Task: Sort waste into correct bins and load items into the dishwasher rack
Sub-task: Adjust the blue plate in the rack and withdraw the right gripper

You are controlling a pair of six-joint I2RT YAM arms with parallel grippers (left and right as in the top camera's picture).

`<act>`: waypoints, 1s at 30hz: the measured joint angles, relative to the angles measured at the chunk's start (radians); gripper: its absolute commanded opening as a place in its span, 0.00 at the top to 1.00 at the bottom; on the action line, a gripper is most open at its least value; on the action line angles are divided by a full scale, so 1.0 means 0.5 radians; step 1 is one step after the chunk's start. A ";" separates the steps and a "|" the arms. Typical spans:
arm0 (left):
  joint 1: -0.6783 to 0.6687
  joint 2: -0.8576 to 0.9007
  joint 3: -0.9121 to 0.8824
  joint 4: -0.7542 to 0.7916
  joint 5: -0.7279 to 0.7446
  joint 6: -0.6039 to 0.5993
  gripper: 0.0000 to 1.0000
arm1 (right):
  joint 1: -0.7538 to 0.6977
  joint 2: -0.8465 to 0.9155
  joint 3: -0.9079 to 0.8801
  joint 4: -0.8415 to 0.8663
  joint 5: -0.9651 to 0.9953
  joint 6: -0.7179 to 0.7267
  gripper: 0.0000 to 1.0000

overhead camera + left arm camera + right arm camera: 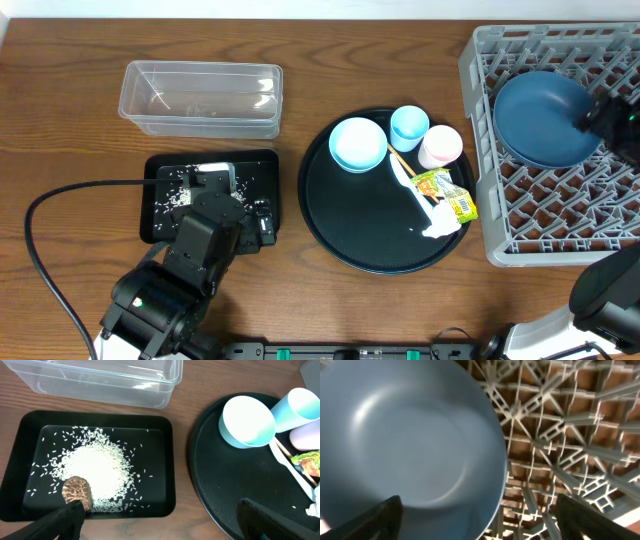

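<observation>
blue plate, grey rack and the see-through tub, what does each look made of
Blue plate: likely plastic or melamine, glazed ceramic possible; smooth satin surface with soft broad highlights.
Grey rack: moulded plastic, matte; thin lattice ribs and pegs in one uniform grey.
Clear tub: thin transparent plastic, glossy; the table shows through and the walls glint.

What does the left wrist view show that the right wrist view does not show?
Only the left wrist view shows the clear tub, the black tray holding rice grains and a brown lump, and the round tray with the bowl, light-blue cup and wrapper.
Only the right wrist view shows the blue plate in the grey rack.
Both show their own open, empty gripper: left gripper, right gripper.
</observation>
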 measured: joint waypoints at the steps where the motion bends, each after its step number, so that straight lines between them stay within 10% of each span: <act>1: 0.000 0.000 0.000 0.000 0.000 0.000 0.02 | 0.000 0.000 -0.034 0.017 0.009 0.015 0.12; 12: 0.000 0.000 0.000 -0.001 0.000 0.000 0.02 | 0.000 0.021 -0.204 0.123 0.045 0.109 0.39; 16: 0.000 0.000 0.000 -0.001 0.000 -0.001 0.02 | 0.000 0.089 -0.204 0.121 0.040 0.115 0.73; 23: 0.000 0.000 0.000 -0.001 0.000 0.000 0.02 | 0.000 0.146 -0.218 0.122 0.027 0.131 0.99; 30: 0.001 0.000 0.000 -0.001 0.000 0.000 0.02 | -0.018 0.148 -0.096 -0.006 0.013 0.136 0.99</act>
